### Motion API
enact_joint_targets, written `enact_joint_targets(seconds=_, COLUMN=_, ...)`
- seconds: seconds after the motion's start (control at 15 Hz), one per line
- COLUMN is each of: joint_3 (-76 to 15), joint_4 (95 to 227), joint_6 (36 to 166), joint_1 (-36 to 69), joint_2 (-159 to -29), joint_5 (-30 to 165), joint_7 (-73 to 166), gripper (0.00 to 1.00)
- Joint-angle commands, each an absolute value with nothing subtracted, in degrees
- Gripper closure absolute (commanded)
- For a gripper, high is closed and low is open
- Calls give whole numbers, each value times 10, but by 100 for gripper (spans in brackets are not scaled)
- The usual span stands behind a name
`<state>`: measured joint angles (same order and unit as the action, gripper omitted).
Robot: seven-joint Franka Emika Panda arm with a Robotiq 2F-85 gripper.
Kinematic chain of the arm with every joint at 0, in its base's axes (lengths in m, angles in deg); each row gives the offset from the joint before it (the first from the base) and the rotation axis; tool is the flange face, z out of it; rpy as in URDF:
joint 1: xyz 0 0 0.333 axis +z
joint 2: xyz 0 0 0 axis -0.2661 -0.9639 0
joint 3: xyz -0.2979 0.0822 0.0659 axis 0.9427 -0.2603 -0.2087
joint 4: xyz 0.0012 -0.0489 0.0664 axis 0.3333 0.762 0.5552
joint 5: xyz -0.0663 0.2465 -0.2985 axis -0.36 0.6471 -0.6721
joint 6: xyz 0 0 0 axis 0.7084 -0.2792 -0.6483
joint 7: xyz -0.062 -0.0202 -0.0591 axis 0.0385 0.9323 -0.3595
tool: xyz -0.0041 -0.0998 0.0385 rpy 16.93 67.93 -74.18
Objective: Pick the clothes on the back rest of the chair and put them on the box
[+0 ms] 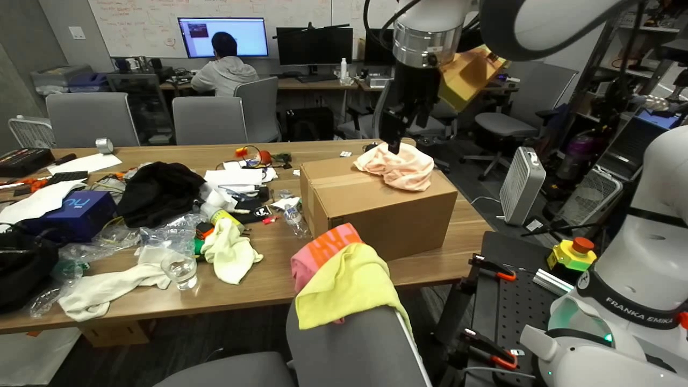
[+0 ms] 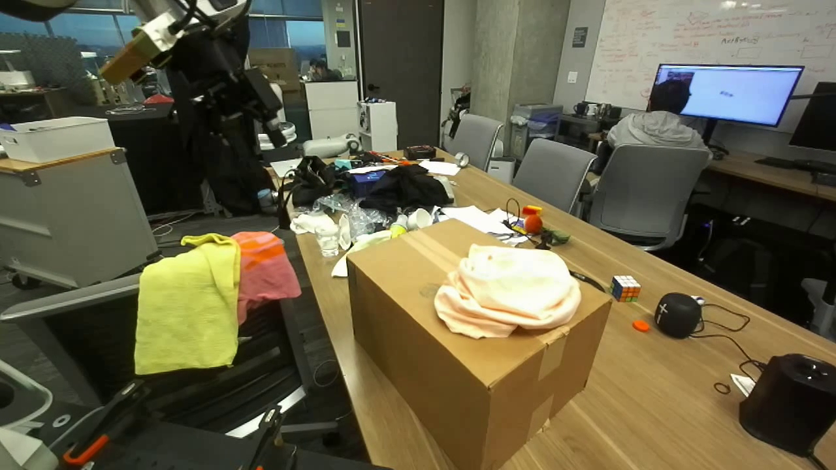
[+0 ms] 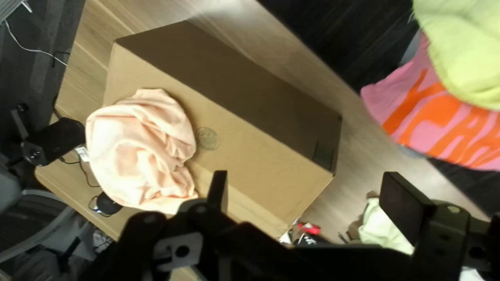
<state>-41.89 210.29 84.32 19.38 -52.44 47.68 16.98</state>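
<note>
Your jaws stand wide apart, empty. At the wrist view's upper right, yellow cloth [image 3: 465, 50] and pink cloth [image 3: 433, 125] drape the back rest [image 1: 355, 344]: pinch one high fold, lift clear, lower it onto the box [image 3: 246, 152] beside the peach cloth [image 3: 136, 152].

The plainest words I can make out are FRANKA EMIKA, white on the dark band [image 1: 630, 308] around the foot of the robot arm [image 1: 639, 258]. On the blue box [image 1: 80, 217] I read "nu" in pale letters. Fat orange letters cross the pink cloth [image 3: 439, 119], perhaps Y, C, A and R. Red handwriting on the whiteboard [image 1: 215, 8] is too small for me to read; the round stamp [image 3: 208, 138] on the cardboard box [image 3: 258, 168] is blurred, and so is the white mark on the black speaker [image 2: 678, 315].
</note>
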Motion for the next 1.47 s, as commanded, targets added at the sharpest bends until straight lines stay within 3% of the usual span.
enact_joint_targets(seconds=0.0, joint_3=-456, joint_4=2170, joint_6=841, joint_1=240, joint_2=-465, joint_5=554, joint_7=238, gripper=0)
enact_joint_targets(seconds=0.8, joint_3=-542, joint_4=2251, joint_6=1020, joint_1=394, joint_2=-524, joint_5=738, joint_7=380, gripper=0)
enact_joint_targets(seconds=1.4, joint_3=-595, joint_4=2262, joint_6=1207, joint_1=356, joint_2=-643, joint_5=663, joint_7=342, gripper=0)
